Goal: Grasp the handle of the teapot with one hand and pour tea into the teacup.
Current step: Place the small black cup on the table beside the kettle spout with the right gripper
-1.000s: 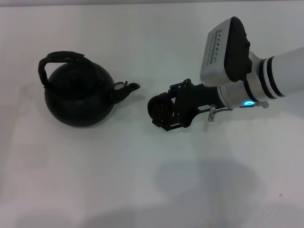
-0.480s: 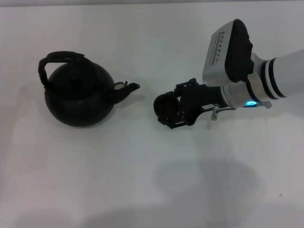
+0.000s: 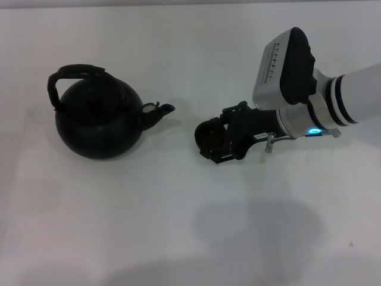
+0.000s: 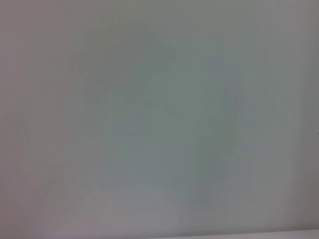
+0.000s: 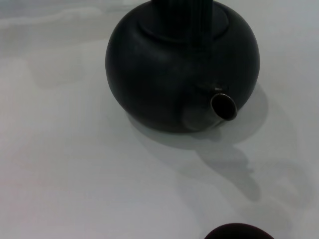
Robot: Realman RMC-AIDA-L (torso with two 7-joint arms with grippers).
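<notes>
- Right gripper (image 3: pixel 215 142), the black claw on the end of the white-and-grey arm that enters from the right edge of the head view, sits at centre-right of that frame, clamped on the tiny round black handleless teacup (image 3: pixel 208 135); its dark fingers bracket the cup's far side.
- Judging by the soft shadow lower down on the plain white table (image 3: pixel 178 226), cup and gripper may be held a little above the surface, though I cannot tell whether the cup touches the table.
- That placement looks purposeful: the cup sits near the spout, on the side it points to, where poured tea could reach it.
- At centre-left of the head view stands the large round matte black teapot (image 3: pixel 98 122), upright on the table, with its short curved spout (image 3: pixel 159 111) aimed toward the cup and a clear gap between them.
- Over the pot's top, toward the upper left of the frame, loops the dark, rough arched bail handle (image 3: pixel 71 74); nothing grips it, so the grasp is not yet made.
- From the right wrist view the spout's open mouth (image 5: pixel 223 106) faces the camera and the cup's rim (image 5: pixel 238 231) peeks in at the bottom edge.
- Left gripper is not visible; its wrist view shows only a blank pale surface.
</notes>
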